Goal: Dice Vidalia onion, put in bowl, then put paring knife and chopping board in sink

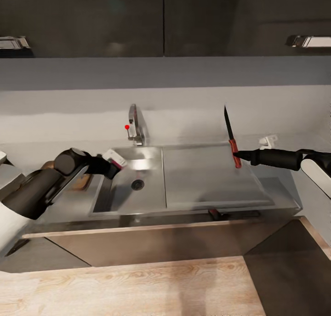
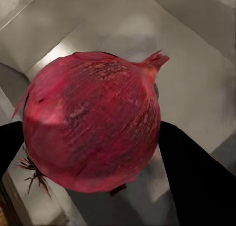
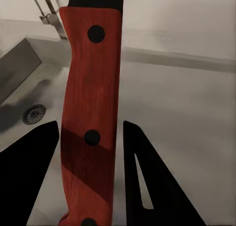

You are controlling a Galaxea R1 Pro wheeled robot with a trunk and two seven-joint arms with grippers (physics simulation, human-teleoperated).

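The reddish-purple Vidalia onion point(image 2: 93, 122) sits between the dark fingers point(image 2: 196, 177) of my left gripper point(image 2: 93, 137), which is shut on it above the steel basin. In the head view that gripper point(image 1: 118, 163) is at the left rim of the sink point(image 1: 138, 201), near the tap point(image 1: 136, 125). My right gripper point(image 1: 237, 156) is shut on the paring knife point(image 1: 228, 125) and holds it upright, blade up, over the drainboard point(image 1: 216, 178). The red-brown handle point(image 3: 93, 78) stands between the right fingers point(image 3: 147, 186). The bowl is out of view.
A brown shape point(image 1: 84, 182) shows partly behind my left arm, left of the basin. A light wood surface point(image 1: 138, 288) lies in front, and the dark countertop point(image 1: 285, 265) is at the right. A small white object point(image 1: 268, 141) sits behind the drainboard.
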